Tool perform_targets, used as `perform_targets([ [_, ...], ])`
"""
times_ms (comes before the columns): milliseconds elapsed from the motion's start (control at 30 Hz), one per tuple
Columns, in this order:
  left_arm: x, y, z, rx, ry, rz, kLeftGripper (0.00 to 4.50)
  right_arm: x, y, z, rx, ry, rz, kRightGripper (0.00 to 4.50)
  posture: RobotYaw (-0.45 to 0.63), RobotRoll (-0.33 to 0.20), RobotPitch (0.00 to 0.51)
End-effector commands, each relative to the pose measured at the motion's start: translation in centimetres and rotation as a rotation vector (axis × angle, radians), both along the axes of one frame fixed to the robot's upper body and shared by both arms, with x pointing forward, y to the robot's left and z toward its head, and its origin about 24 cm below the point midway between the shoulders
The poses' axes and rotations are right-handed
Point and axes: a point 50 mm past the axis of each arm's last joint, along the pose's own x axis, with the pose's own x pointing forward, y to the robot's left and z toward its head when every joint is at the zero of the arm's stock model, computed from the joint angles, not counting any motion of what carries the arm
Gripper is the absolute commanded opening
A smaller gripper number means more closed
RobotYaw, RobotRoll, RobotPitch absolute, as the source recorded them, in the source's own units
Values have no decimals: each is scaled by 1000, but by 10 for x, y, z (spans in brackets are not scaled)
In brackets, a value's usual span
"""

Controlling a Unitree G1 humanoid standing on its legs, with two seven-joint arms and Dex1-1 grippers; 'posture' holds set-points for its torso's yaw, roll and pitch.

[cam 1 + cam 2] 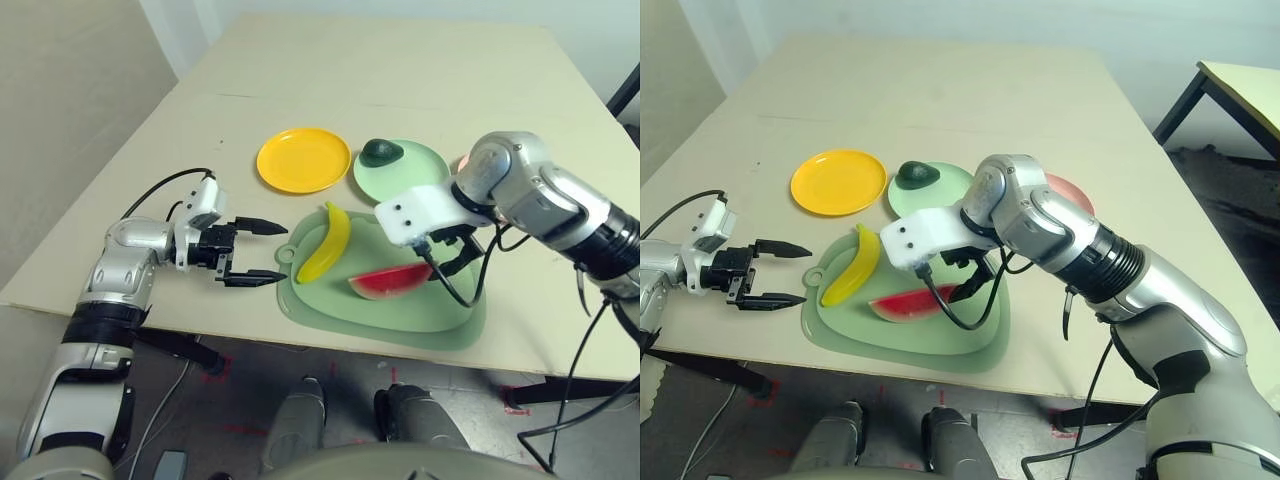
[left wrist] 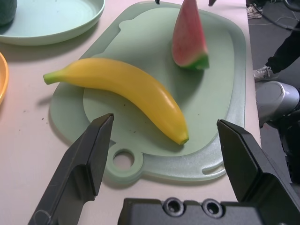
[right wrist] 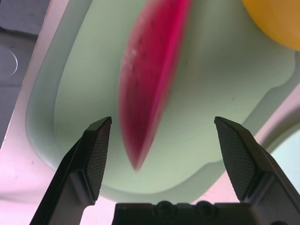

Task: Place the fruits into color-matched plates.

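watermelon wedge (image 3: 145,93) between open right end effector (image 3: 164,154) fingers

1. A pale beige counter (image 1: 420,80) fills the scene, with its near edge running in front of the robot.
2. A yellow-orange plate (image 1: 303,159) lies flat on the counter, left of centre.
3. A mint green plate (image 1: 415,172) lies just to its right, close but apart.
4. A pink plate (image 1: 1072,190) lies further right, partly hidden by the right arm.
5. A green cutting mat (image 1: 385,305) lies near the front edge, its far side at the green plate's rim.
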Motion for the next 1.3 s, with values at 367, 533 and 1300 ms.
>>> perform_targets([
  [367,-1,1,1,11,3,-4,4500,-8,10,-31,-52,78,-70,4445,24,0,137],
  [533,0,-1,0,10,5,-10,4500,-10,13,-33,-42,76,-88,4445,18,0,137],
  [1300,0,3,1,18,-4,4,4500,-4,15,-33,-47,23,-18,4445,31,0,131],
])
